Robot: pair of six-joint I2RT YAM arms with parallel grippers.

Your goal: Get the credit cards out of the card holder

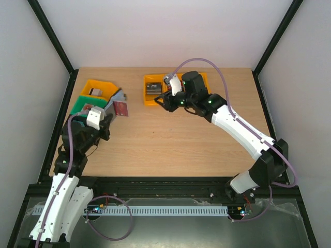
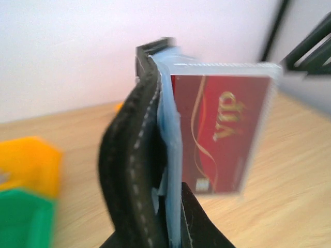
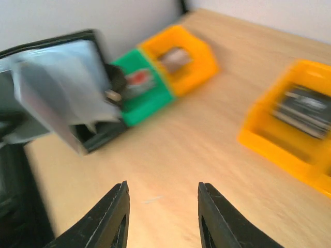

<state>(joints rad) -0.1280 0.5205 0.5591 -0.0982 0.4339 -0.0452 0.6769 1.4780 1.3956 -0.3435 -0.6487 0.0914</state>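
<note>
- The card holder (image 2: 129, 170), one black stitched wallet, stands upright and edge-on in the left wrist view, lifted off the table (image 1: 170, 144) at its left side.
- One credit card (image 2: 222, 134) can be counted: red, with gold "VIP" lettering. It sits in a clear sleeve against the holder's pale blue inside, sticking out sideways from it.
- No other card can be made out in the holder; its other pockets are hidden or blurred.
- The left gripper (image 1: 107, 111) is clenched on the lower part of the card holder, with one dark finger (image 2: 199, 227) showing beside the blue lining.
- The right gripper (image 3: 162, 185) is released: its two fingers stand apart with only bare wood between them. It hangs high over the table, near the right orange bin (image 3: 269, 139).
- Three bins can be counted in the right wrist view, two orange and one green.
- The green bin (image 3: 142, 90) and the left orange bin (image 3: 199, 49) touch each other, just behind the raised holder.
- Each bin holds something, dark in the right orange one, but the blur hides what.
</note>
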